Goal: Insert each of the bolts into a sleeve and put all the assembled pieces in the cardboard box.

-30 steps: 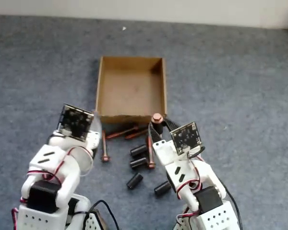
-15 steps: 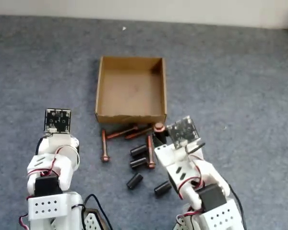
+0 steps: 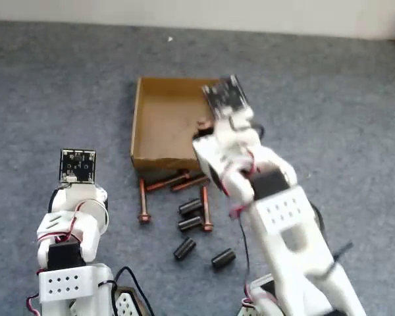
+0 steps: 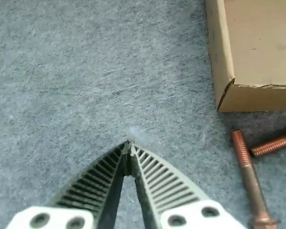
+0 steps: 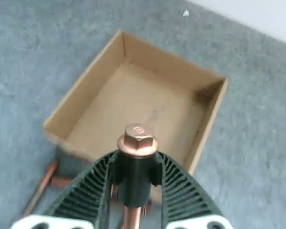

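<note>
Surface: grey carpeted table, with the cardboard box standing open on it
Right tool: pinches a black sleeve by its sides, with a copper bolt seated in it, hex head toward the wrist camera
Where the piece is: in the air above the box, clear of the box floor
Left tool: fingers pressed together on nothing, low over bare carpet near the box's front corner
Loose stock: I count four bolts and four sleeves on the carpet in front of the box, some touching or crossing
Weight and stiffness: I judge the bolt to be solid metal, rigid and dense for its size; the sleeve looks hard and will not give under my fingers
Slip risk: the sleeve is round and smooth, so it may twist or roll between the ribbed pads; the bolt seems only slid in and could drop out if I tip it head-down
Best hold: on the sleeve's middle, just under the hex head, so the head rests on the sleeve's rim and the two stay together
Box: light cardboard, likely to shift if knocked, so the piece wants lowering close to the floor before I let go
</note>
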Robot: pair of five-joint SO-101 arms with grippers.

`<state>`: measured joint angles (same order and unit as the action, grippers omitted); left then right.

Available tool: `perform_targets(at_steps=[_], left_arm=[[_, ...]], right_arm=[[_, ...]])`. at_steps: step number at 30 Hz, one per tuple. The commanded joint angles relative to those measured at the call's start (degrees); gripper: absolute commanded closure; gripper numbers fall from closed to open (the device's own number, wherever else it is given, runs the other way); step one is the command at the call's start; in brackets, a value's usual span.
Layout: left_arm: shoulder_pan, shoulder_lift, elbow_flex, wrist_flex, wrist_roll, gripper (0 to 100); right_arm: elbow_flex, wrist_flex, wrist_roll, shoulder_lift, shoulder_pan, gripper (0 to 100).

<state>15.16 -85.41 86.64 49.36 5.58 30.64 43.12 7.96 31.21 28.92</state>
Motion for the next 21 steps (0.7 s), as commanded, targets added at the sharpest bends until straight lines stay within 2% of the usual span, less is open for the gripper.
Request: perform_targets(at_steps=[1, 6, 18, 21], left_arm=[[-0.2, -0.5, -0.2, -1.2, 0.4, 100], [-0.2, -0.5, -0.2, -1.2, 0.4, 100], [-0.1, -0.5, -0.2, -1.2, 0.4, 100], [-0.1, -0.5, -0.2, -1.2, 0.4, 100]], right_arm=[[-9.7, -9.7, 0.4, -7.9, -0.8, 99.0], [-10.1, -18.2, 0.4, -17.4, -0.9, 98.9], [-10.4, -18.3, 0.2, -32.7, -5.6, 98.6], [-10.4, -15.0, 0.1, -33.0, -5.7, 91.9]])
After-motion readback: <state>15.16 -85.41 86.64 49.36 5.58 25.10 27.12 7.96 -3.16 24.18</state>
